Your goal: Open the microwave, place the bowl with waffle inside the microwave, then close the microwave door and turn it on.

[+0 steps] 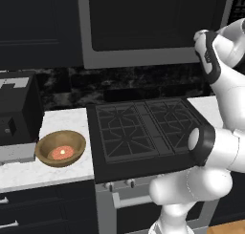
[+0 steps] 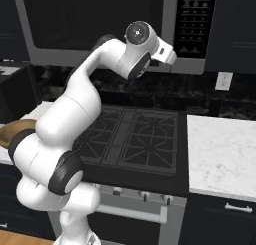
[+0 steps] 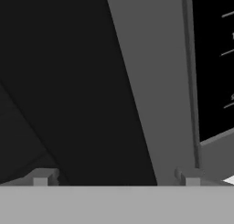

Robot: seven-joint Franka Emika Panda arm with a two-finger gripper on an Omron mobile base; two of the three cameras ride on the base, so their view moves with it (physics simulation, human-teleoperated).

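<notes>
The gripper (image 3: 116, 178) stands spread wide, holding nothing, close before the microwave door (image 3: 87, 81), whose dark glass meets a flat grey frame. The microwave (image 2: 100, 26) hangs shut above the black grated stove (image 1: 143, 128). Left of the stove, the round wooden bowl (image 1: 61, 148) rests on speckled white counter (image 1: 62, 121), holding the reddish waffle (image 1: 61, 153).

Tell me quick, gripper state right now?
Gripper: open, jaws wide apart, holding nothing, close up against the microwave door, which is shut.
</notes>
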